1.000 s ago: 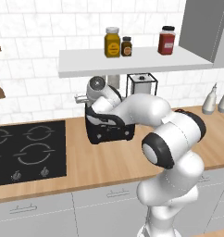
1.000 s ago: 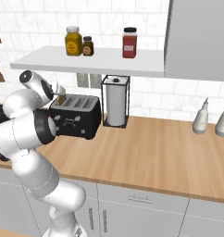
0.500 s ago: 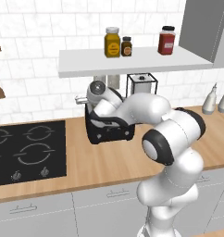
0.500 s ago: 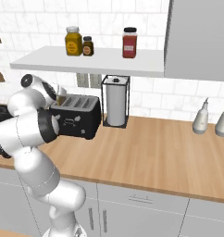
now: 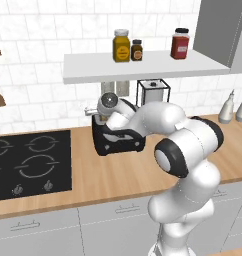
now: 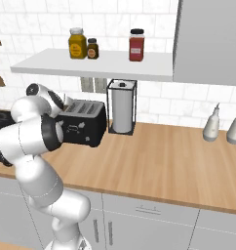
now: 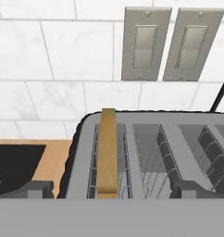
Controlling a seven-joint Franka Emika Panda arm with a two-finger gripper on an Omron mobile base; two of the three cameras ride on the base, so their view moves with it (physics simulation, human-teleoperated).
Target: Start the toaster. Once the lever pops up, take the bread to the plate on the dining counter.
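Bread stands on edge in the leftmost slot of the toaster, seen from the hand view as a thin tan slice with its top rising a little above the silvery top. The other slots beside it show only their wire guides. The gripper hovers just over the near edge of the toaster, its two dark fingertips set wide apart, one at each side of the slotted top, with the bread slice between them. Whether the tips touch the toaster I cannot tell from this angle.

Behind the toaster, two grey wall switches sit on the white tiled wall. To its left in the hand view lie a strip of wood counter and the corner of the black cooktop.

In the left base view the toaster stands on the counter near the wall, just right of the cooktop, with the white arm bent over it so that the hand covers its top. In the right base view the toaster sits just left of a paper towel holder. A shelf above carries three jars. Two pale bottles stand far to the right on the counter.
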